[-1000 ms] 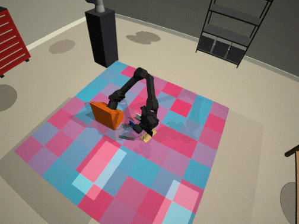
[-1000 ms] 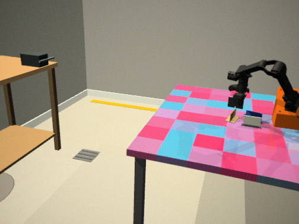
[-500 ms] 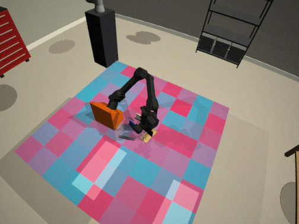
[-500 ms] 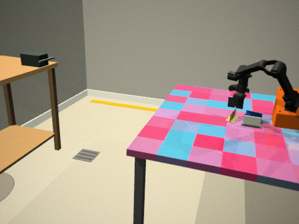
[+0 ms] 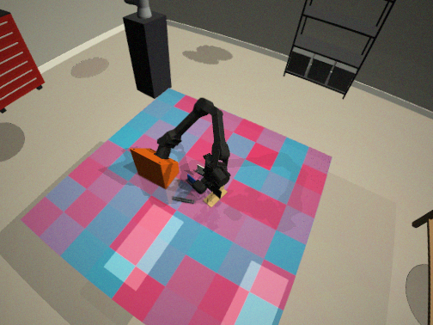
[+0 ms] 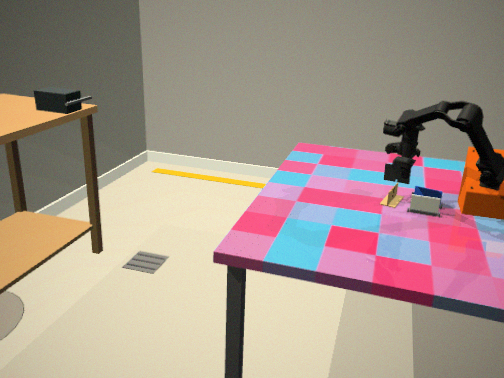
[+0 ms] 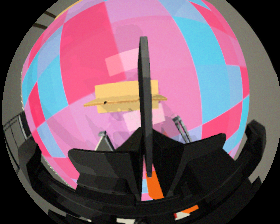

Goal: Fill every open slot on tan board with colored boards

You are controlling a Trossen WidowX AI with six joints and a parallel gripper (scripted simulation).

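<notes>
Wrist view, my fingers: the gripper (image 5: 211, 186) (image 6: 401, 167) (image 7: 144, 137) is clamped on a dark grey board (image 5: 218, 193) (image 6: 395, 173) (image 7: 144, 87), seen almost edge-on.
Why I hold it so: upright and crosswise to the tan board (image 5: 210, 200) (image 6: 393, 194) (image 7: 120, 101), I judge, so that two slotted edges can cross and interlock. Gripping from above should leave the lower edge free to enter. I cannot make out its notch.
Tan board: it stands on a flat base of the same colour, probably to keep its slots facing up towards me. How many slots remain open I cannot tell.
Pale grey board (image 5: 200, 169) (image 6: 425, 204): upright, beside the tan board on the side towards my orange base (image 5: 150, 167) (image 6: 480, 196) (image 7: 153, 185); its stand seems meant to keep an edge ready for gripping.
Blue board (image 5: 191, 178) (image 6: 429, 192): also on the orange base's side of the tan board, likely kept for another slot.
Dark holder (image 5: 183, 199) (image 7: 182, 129): near the tan board, with no board in it; perhaps my board's own.
Where the tan board lies from my fingers: below them, with the held board apart above it. Lining up notch and slot comes next, I judge, then a straight push down.
</notes>
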